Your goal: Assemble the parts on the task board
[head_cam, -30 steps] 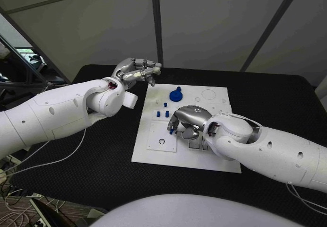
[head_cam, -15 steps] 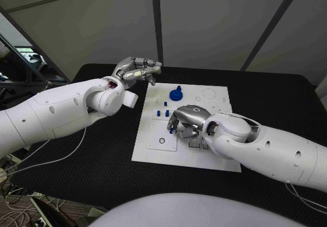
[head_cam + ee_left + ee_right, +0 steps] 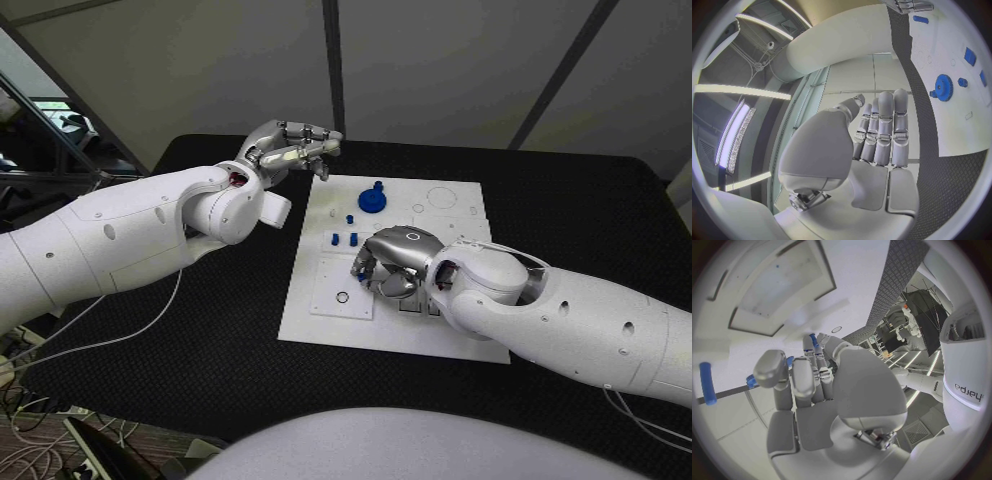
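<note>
**Task board on black worktop, both robot hands present**

Head view: white task board (image 3: pixel 378 318) lies mid-worktop (image 3: pixel 577 215). The blue gear (image 3: pixel 374 201) stands at the board's far end; small blue pegs (image 3: pixel 343 239) lie nearer the middle. A dark ring (image 3: pixel 342 297) sits on a raised square plate at the board's left side. The right robot hand (image 3: pixel 389 262) is down on the board's middle, fingers curled toward the surface, a blue peg (image 3: pixel 362 279) at its fingertips. The left robot hand (image 3: pixel 289 147) is raised beyond the board's far left corner, over the worktop, fingers drawn together, nothing in it.

Left wrist view: left robot hand (image 3: pixel 879 135) with fingers straight and pressed side by side, empty; the gear (image 3: pixel 943 87) and loose blue pieces (image 3: pixel 970 56) show on the board beyond.

Right wrist view: right robot hand (image 3: pixel 811 382) close over the board, a slim blue peg (image 3: pixel 814 340) between its fingertips. Another blue peg (image 3: pixel 707 383) lies apart on the board, beside a rectangular recess (image 3: pixel 779 287).
</note>
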Motion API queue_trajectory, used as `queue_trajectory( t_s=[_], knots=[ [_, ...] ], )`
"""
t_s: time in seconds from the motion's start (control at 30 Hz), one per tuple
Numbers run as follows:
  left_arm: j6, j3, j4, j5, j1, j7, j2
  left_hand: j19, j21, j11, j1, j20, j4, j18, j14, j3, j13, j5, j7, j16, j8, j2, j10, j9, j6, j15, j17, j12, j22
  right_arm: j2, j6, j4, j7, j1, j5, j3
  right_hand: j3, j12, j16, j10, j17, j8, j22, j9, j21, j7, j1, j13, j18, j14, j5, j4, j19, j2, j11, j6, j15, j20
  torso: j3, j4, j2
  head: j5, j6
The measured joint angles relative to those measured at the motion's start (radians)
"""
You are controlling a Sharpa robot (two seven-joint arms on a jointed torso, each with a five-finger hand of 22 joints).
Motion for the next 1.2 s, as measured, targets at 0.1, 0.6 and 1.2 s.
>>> queue_trajectory(
  t_s=[0.1,0.6,1.2],
  knots=[
    [0.001,0.0,0.0,0.0,0.0,-0.001,0.0,0.0,0.0,0.0,0.0,0.0,0.0,0.0,0.0,0.0,0.0,0.0,0.0,0.0,0.0,0.0,0.0,0.0,0.0,0.0,0.0,0.0,0.0,-0.002,-0.007,0.001,0.001,-0.001,0.001,-0.002,-0.009,0.004,-0.017,-0.046,-0.025,0.0,-0.031,-0.005,-0.022,0.006,-0.005,-0.018,0.0,-0.002,0.0,0.003,-0.021,-0.009,0.01,-0.023,0.009,0.009,0.0,0.0,0.0,0.0,0.0],
    [0.006,0.0,-0.005,0.0,0.0,-0.004,-0.003,0.0,0.0,0.0,0.0,0.0,0.001,0.0,0.0,-0.007,0.0,0.0,0.0,0.0,0.0,0.0,0.0,-0.001,0.0,0.0,-0.001,0.0,-0.002,-0.097,-0.086,0.09,-0.01,-0.01,0.003,-0.003,-0.028,0.021,-0.052,-0.104,-0.086,0.0,-0.082,-0.012,-0.057,0.009,-0.006,-0.02,0.0,-0.032,0.0,0.004,-0.058,-0.01,0.021,-0.062,0.025,0.022,0.0004,-0.001,-0.002,-0.009,0.015],
    [0.009,0.0,-0.006,0.0,0.0,-0.006,-0.007,0.0,-0.004,0.0,0.0,0.0,0.001,0.0,0.0,-0.007,0.001,0.0,0.0,0.0,0.004,0.0,0.0,-0.001,0.0,0.0,-0.001,0.005,-0.003,-0.267,-0.09,0.095,-0.039,0.014,0.067,0.145,-0.073,0.037,-0.04,-0.163,-0.095,0.0,-0.085,-0.012,-0.061,-0.001,0.0,-0.029,0.0,-0.032,-0.007,0.004,-0.065,-0.024,0.023,-0.072,0.025,0.022,0.0001,-0.0032,-0.002,-0.053,0.055]
  ],
)
